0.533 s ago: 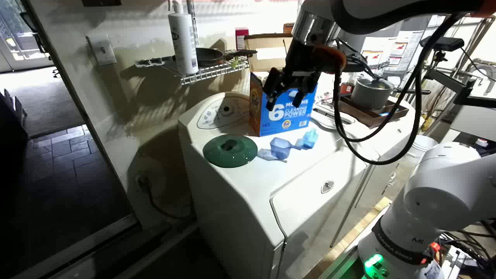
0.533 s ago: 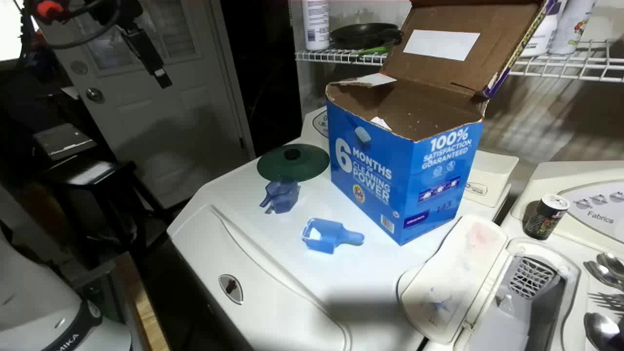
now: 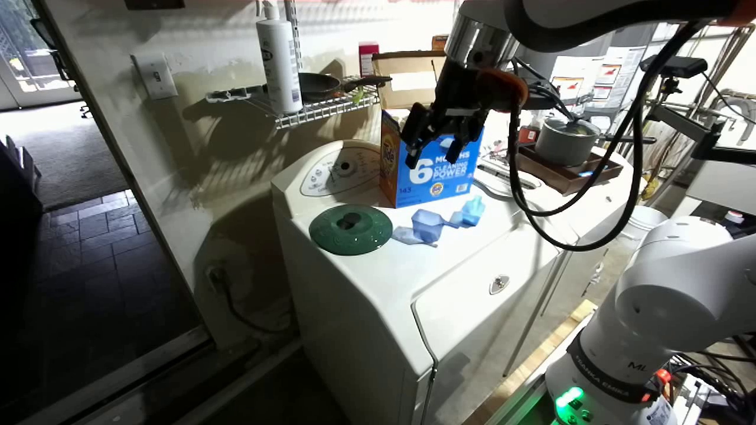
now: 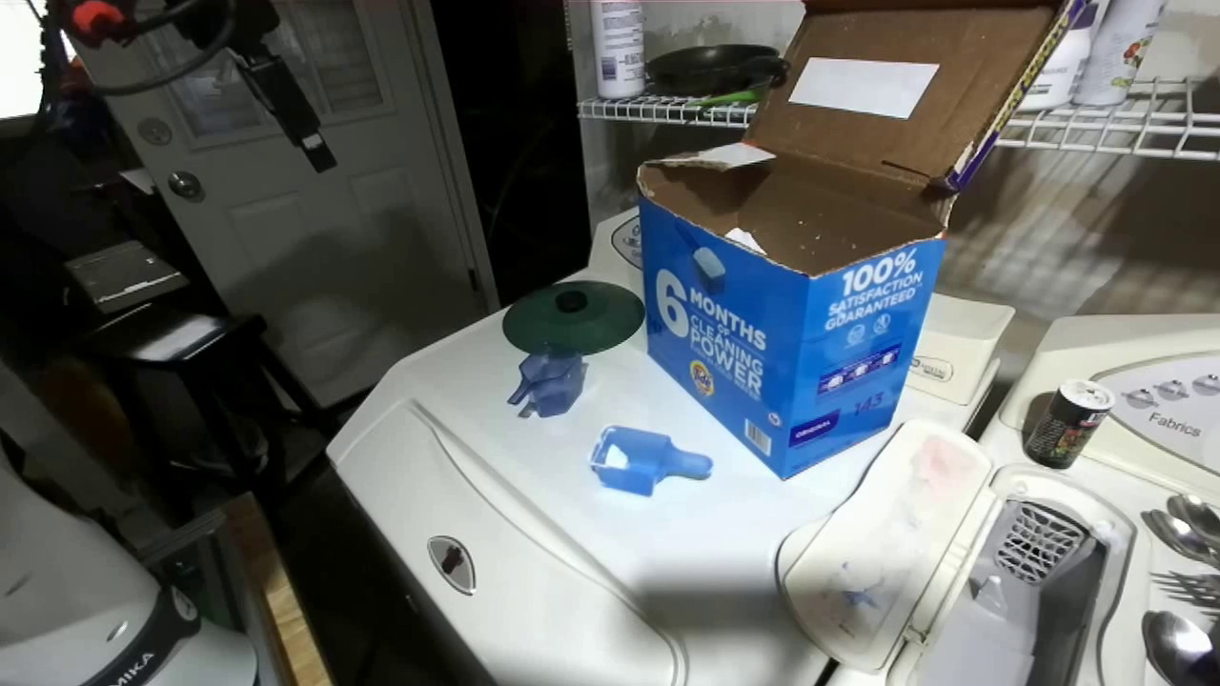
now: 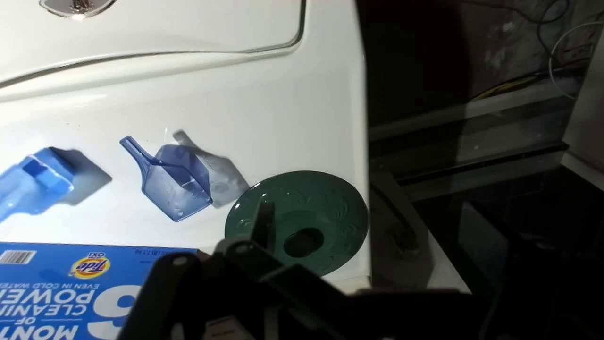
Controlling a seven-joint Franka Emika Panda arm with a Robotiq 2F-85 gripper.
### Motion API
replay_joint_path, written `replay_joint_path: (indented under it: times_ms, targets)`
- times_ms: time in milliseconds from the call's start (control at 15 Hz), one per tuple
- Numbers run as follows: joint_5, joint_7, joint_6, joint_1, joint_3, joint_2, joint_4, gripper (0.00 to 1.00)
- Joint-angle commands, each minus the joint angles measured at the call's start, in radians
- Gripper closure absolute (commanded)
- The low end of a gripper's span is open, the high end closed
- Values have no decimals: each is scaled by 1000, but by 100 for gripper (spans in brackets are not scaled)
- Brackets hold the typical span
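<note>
My gripper (image 3: 433,158) is open and empty, high above the white washer top, in front of the blue box in this exterior view. One finger (image 4: 291,105) shows at the top left of an exterior view. In the wrist view the open jaws (image 5: 370,212) stand wide apart, one finger over the green lid (image 5: 330,208). The lid (image 3: 372,239) lies flat with a dark knob up. Beside it lies a clear blue scoop (image 5: 177,189), also seen in an exterior view (image 4: 553,386). A light blue scoop (image 4: 634,462) lies near the blue detergent box (image 4: 762,353), whose flap is open.
The washer (image 3: 354,295) has a sloping front edge. Behind is a wire shelf (image 3: 331,109) with a white bottle (image 3: 279,65) and a pan (image 3: 319,87). A pot (image 3: 567,141) stands in a brown tray. A black can (image 4: 1067,424) and spoons (image 4: 1182,534) lie right.
</note>
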Motion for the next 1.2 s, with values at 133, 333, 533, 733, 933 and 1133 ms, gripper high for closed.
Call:
replay_joint_path:
  times_ms: [133,333,533,733,933,1133]
  targets:
    - [-3,-46,-33,7,-1,24,34,0]
    - [-77,-64,-40,-33,-16,-30,13,0]
    - [-175,-63,-43,-85,-45,-88,-6,0]
    - [-223,-83,-39,-126,-95,-127,-17,0]
    - [-190,-69,-25,-114,-80,-88,1,0]
    - [-191,-68,-25,-111,-70,-83,1,0]
